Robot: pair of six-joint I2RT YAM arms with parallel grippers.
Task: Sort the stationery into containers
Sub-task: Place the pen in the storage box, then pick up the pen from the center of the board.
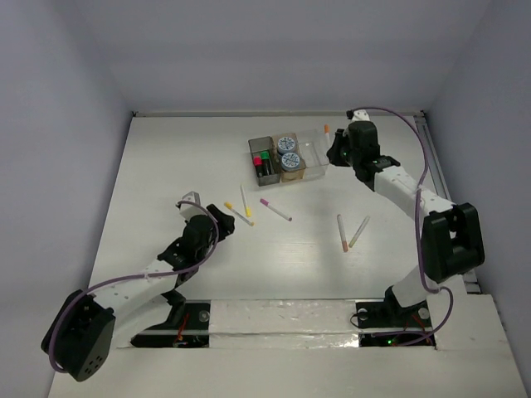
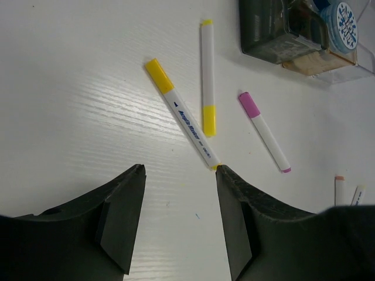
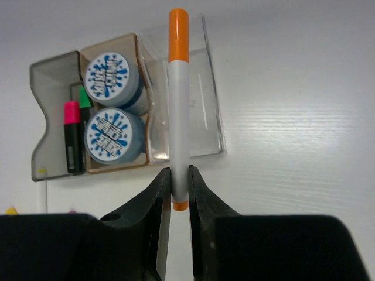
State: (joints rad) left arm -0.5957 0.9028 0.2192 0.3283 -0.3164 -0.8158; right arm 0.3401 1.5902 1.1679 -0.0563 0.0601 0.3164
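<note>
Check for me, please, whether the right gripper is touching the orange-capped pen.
Touching. The right wrist view shows the right gripper with its jaws pressed against both sides of the orange-capped pen, near its lower end, with no gap visible.

White worktop (image 1: 166,166), bins (image 1: 314,154) and pens (image 1: 275,210).
Three joined bins sit toward the back; five pens lie loose nearer the front.

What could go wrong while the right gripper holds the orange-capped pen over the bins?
The right gripper pinches the orange-capped pen only near its end, above the clear bin; released tilted, it may land across the rim or fall outside. The open left gripper has one finger at the tip of a yellow-capped pen; descending could push it away.
</note>
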